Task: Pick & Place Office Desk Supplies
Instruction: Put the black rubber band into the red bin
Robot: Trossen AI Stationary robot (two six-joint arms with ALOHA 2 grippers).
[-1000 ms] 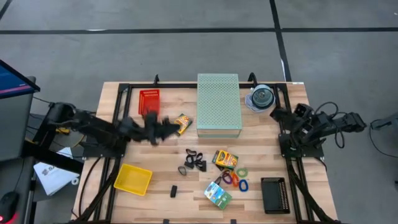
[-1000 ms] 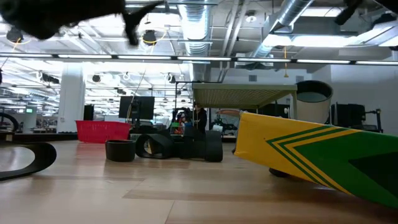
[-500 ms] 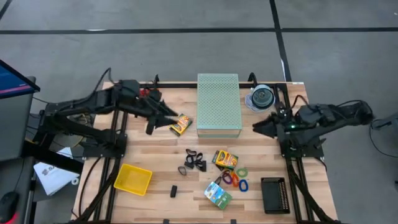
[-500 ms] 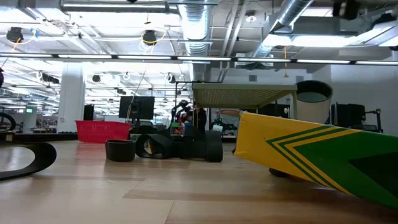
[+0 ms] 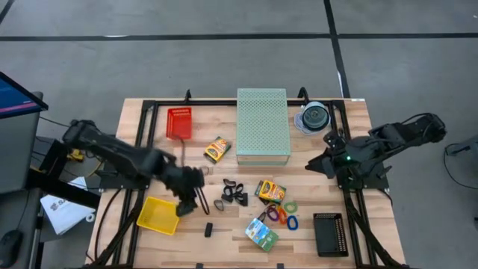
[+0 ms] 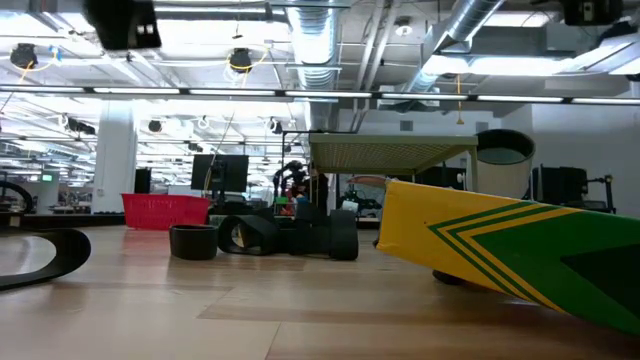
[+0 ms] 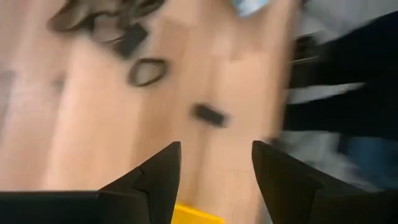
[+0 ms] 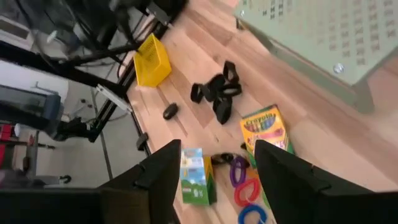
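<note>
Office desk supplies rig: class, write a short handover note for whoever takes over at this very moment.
Left gripper: open, empty, above the table beside the yellow tray.
Right gripper: open, empty, at the table's right edge.
Supplies: black loops, crayon box, coloured loops and green-blue packet lie loose mid-table; one small box beside the pale green box.
Done: nothing visibly placed; yellow tray looks empty.
Left: all picking and placing.

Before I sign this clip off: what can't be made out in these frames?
- Left wrist view: motion blur smears the black loops; type unreadable.
- Low view: the crayon box fills the foreground, hiding what lies behind it.
- High view: print on the green-blue packet is too small to read.
</note>
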